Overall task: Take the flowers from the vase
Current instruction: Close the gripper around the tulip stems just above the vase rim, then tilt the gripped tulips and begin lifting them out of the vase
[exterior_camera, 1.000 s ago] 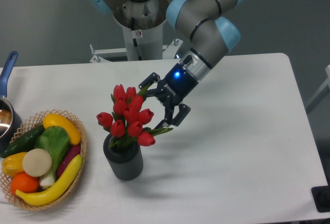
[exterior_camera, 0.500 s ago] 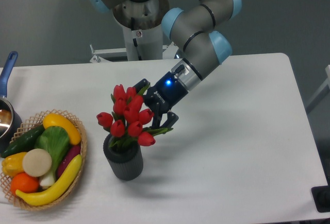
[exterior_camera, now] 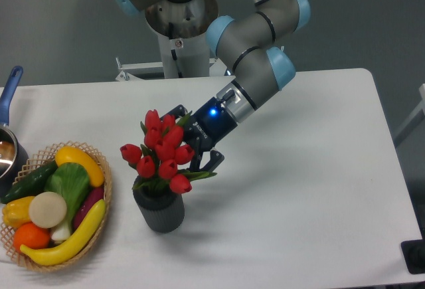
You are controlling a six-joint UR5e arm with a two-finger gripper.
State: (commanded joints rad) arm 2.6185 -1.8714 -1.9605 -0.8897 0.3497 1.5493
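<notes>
Camera view, near to far
Basket (exterior_camera: 99, 226): woven, at the surface's (exterior_camera: 312, 189) near left, holding toy fruit and vegetables
Vase (exterior_camera: 159, 212): dark grey, ribbed, upright just right of the basket
Flowers (exterior_camera: 163, 153): red tulips standing in the vase, leaning slightly left
Gripper (exterior_camera: 194, 144): against the bunch's right side, jaws spread around the buds; they do not pinch
Pot (exterior_camera: 8, 144): far left edge

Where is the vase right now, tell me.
The vase stands on the white table, left of centre towards the front, just right of the woven basket. It holds the flowers, with the gripper at their right.
</notes>
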